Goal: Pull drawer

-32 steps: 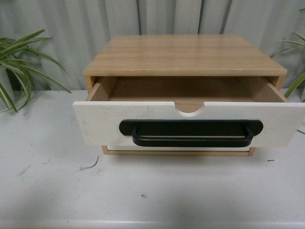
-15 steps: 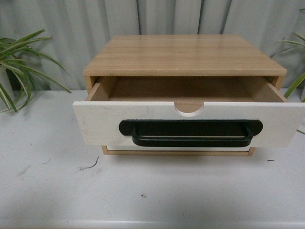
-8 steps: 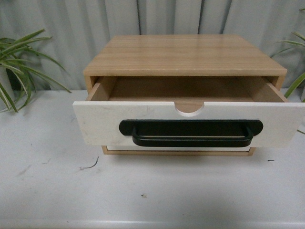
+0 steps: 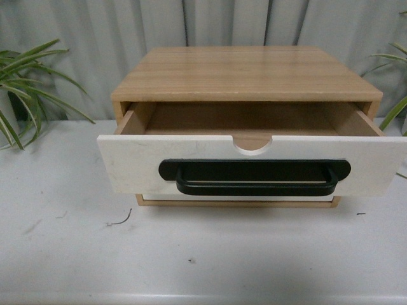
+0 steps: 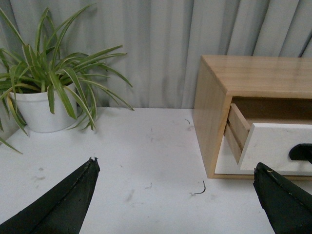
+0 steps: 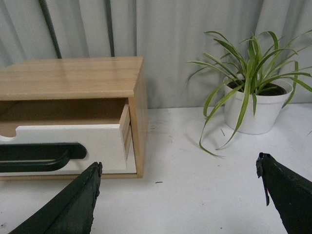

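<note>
The drawer (image 4: 133, 162) stands pulled out of the cabinet (image 4: 245, 73). Left end effector (image 5: 175, 195) and right end effector (image 6: 178, 192) hang spread, apart from the drawer.

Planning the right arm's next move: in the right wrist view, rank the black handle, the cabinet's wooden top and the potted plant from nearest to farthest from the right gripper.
1. Black handle, on the drawer front.
2. Cabinet's wooden top, above the drawer.
3. Potted plant, opposite side.
The wooden top is clearly nearer than the plant.
</note>
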You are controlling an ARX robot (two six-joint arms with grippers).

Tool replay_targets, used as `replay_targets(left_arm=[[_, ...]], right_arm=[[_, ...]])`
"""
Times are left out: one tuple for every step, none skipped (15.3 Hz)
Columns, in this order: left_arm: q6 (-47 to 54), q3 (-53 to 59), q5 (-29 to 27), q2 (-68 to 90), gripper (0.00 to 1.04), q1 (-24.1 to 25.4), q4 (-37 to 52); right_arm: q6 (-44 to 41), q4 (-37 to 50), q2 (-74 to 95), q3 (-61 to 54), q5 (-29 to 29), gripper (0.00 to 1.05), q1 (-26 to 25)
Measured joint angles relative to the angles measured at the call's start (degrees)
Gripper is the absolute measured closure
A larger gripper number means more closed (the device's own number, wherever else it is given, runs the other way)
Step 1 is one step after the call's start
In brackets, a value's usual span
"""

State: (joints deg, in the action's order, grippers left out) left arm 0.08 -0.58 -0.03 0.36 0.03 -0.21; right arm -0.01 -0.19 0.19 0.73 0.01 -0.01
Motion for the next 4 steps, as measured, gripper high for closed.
replay_targets(left_arm=[[0.00,0.00,0.00,0.00,0.07,0.00,0.00],[0.00,0.00,0.00,0.00,0.07,0.00,0.00],[0.00,0.00,0.00,0.00,0.07,0.00,0.00],[0.00,0.00,0.00,0.00,0.07,0.00,0.00]], right_arm=[[0.00,0.00,0.00,0.00,0.00,0.06,0.00],[0.00,0.00,0.02,0.00,0.00,0.06,0.00],[0.00,0.00,0.02,0.00,0.00,0.06,0.00],[0.00,0.00,0.00,0.00,0.00,0.06,0.00]])
